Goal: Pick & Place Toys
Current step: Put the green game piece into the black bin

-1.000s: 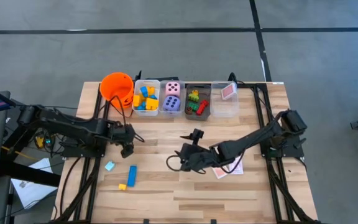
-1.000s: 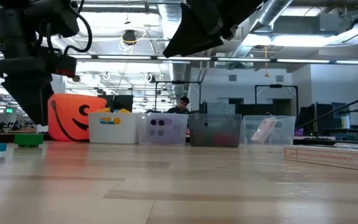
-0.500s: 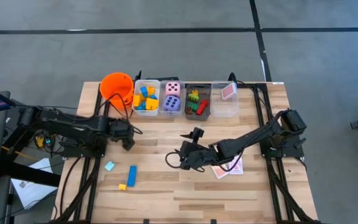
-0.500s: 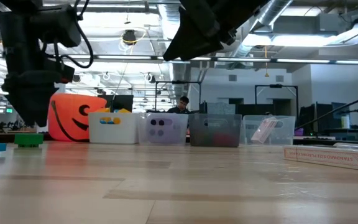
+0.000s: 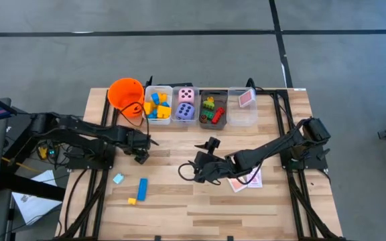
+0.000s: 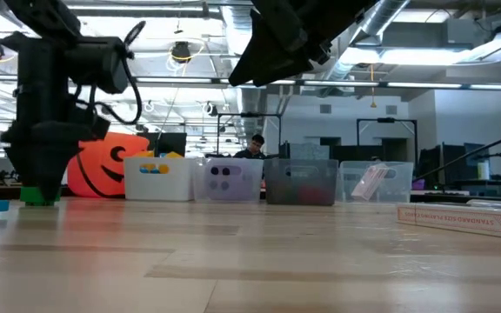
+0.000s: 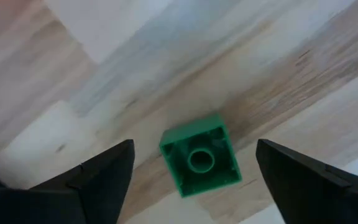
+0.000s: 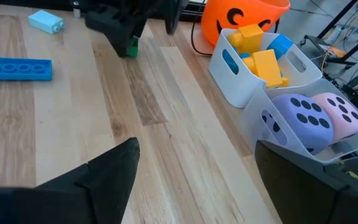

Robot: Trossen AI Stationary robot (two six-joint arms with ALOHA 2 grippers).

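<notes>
A green block (image 7: 199, 163) lies on the table, hollow underside up; it also shows in the low view (image 6: 33, 196) and the right wrist view (image 8: 131, 48). My left gripper (image 7: 194, 180) points down over it, open, one finger on either side and apart from it; it shows left of centre in the high view (image 5: 140, 155). My right gripper (image 5: 191, 171) is open and empty above the table's middle. A light blue block (image 5: 118, 178), a long blue brick (image 5: 143, 187) and a small yellow block (image 5: 132, 200) lie near the front left. Pink-white cards (image 5: 248, 181) lie under my right arm.
Along the far edge stand an orange bucket (image 5: 126, 94), a white bin (image 5: 157, 105) of yellow and blue blocks, a clear bin (image 5: 185, 105) with two dice, a grey bin (image 5: 213, 109) of blocks and a clear bin (image 5: 242, 104) with a card. Bare wood lies at the front.
My left gripper has gone down over the green block, so that its fingers now stand around it near the table. The block has stayed where it was.
</notes>
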